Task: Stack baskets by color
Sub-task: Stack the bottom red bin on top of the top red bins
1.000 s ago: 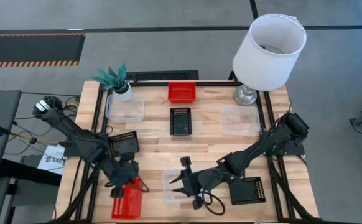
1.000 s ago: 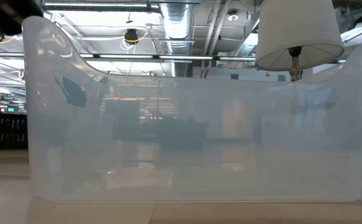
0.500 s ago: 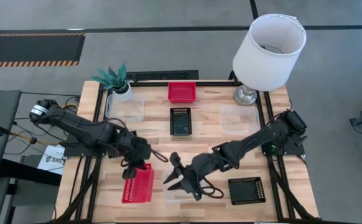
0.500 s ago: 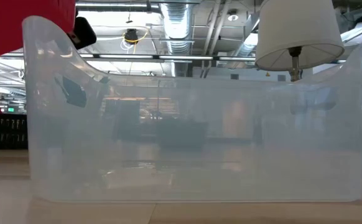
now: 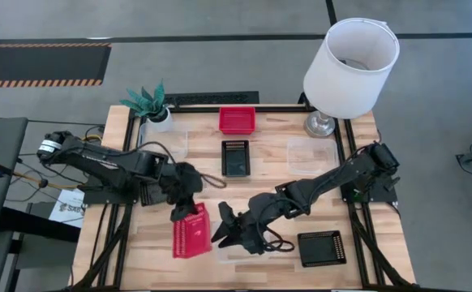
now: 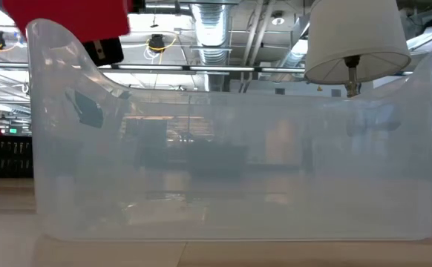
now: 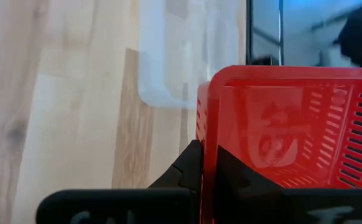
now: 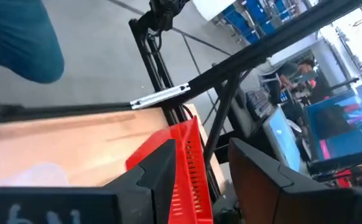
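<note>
The left end effector point(image 5: 182, 204) grips a red basket point(image 5: 190, 235), lifted well above the counter point(image 5: 276, 182). The right end effector point(image 5: 222, 229) is open, right beside it, over a clear basket point(image 6: 231, 178).

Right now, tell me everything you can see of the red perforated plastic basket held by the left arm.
The red perforated plastic basket is a shallow rectangular tray with rows of slots in its bottom and a rounded, glossy rim. The left end effector is shut on one of its short walls, a dark finger on each side of it. It looks tipped rather than flat, at the table's front beside the clear plastic basket. The right end effector reaches close alongside; whether it touches is unclear.
</note>
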Tool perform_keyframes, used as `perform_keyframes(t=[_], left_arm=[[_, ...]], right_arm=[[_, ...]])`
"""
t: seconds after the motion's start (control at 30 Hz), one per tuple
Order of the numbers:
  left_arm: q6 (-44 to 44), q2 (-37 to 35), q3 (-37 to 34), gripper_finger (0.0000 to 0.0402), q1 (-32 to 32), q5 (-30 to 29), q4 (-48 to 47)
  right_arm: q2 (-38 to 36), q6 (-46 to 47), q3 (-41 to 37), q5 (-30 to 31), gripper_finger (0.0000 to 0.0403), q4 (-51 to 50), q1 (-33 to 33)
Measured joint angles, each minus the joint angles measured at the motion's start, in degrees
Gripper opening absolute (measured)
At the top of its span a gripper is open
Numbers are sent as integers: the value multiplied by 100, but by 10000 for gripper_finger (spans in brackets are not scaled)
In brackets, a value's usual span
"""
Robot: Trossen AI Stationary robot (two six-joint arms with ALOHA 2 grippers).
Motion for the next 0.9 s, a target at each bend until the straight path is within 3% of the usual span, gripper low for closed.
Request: perform_keyframes(t=[0.27, 0.47, 0.67, 0.8, 0.9], left_arm=[[-561, 4, 0, 0, 591, 877, 271], [-622, 7, 0, 0, 648, 943, -21], [-642, 7, 0, 0, 733, 1021, 157], [-670, 15, -5, 0, 885, 1126, 137], [-660, 15, -8, 0, 929, 1104, -219]], right_arm=[[0, -156, 2, -77, 171, -810, -493], [0, -241, 2, -317, 171, -973, -764], [166, -794, 17, -1196, 163, -896, -919], [332, -1016, 20, -1187, 150, -779, -916], [361, -911, -9, -836, 142, -961, -915]])
